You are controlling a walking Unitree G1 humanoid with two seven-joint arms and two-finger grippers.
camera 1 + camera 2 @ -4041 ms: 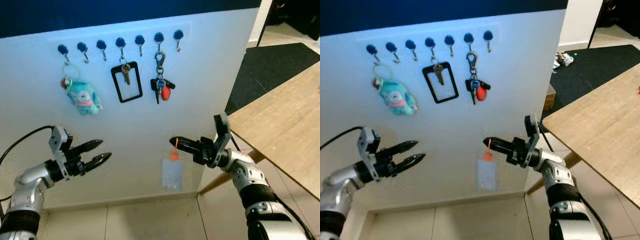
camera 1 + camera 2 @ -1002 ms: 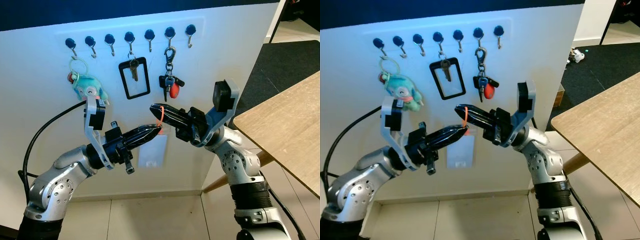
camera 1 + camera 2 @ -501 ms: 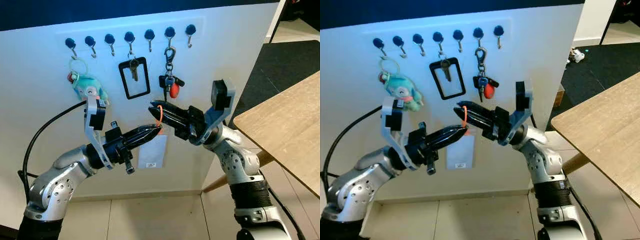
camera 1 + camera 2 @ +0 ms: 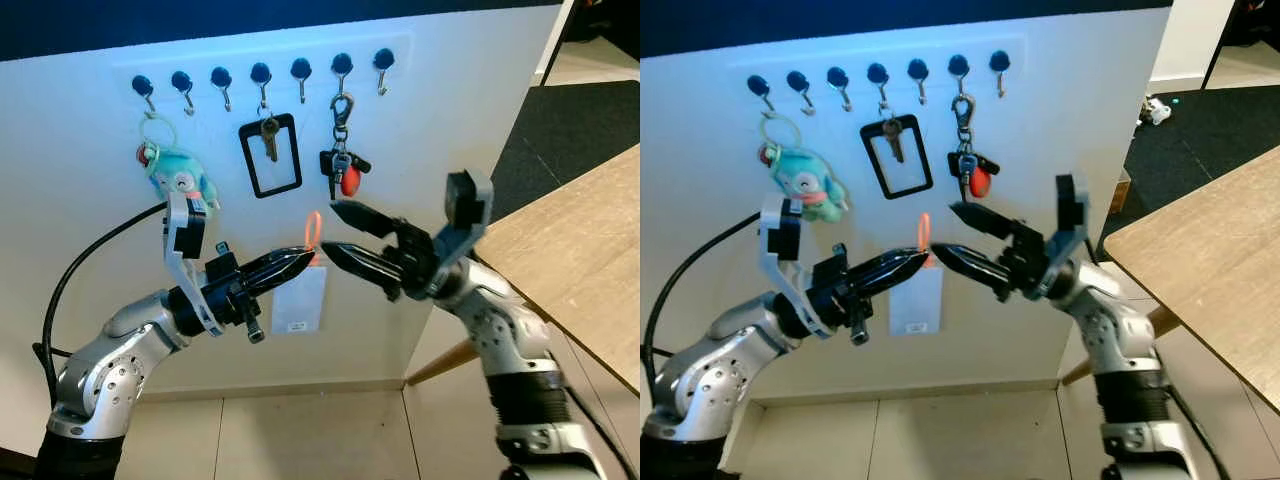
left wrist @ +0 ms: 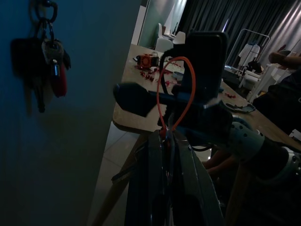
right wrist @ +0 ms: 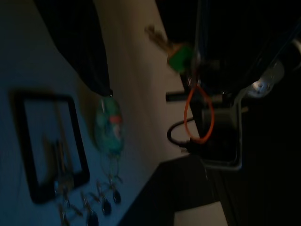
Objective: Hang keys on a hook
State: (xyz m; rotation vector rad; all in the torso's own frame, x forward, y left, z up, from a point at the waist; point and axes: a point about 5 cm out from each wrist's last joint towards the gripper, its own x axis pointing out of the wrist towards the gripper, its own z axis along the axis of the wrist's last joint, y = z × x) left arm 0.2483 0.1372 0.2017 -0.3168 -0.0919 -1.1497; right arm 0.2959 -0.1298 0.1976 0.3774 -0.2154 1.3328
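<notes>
1. Your left claw [image 4: 300, 262] is pinched shut on the orange loop [image 4: 312, 226] of the tag [image 4: 297, 299] — the loop stands up from its tips, the tag hangs just below.
2. Your right claw [image 4: 338, 231] is spread wide, tips just beside that loop.
3. The hooks [image 4: 301, 72] sit on the wall [image 4: 450, 110] above both claws — several already hold keys [image 4: 339, 172].

Both silver arms are raised toward each other, the left gripper [image 4: 297, 262] with its black fingers pinched together pointing right, the right gripper [image 4: 345, 232] pointing left with fingers spread apart.
</notes>
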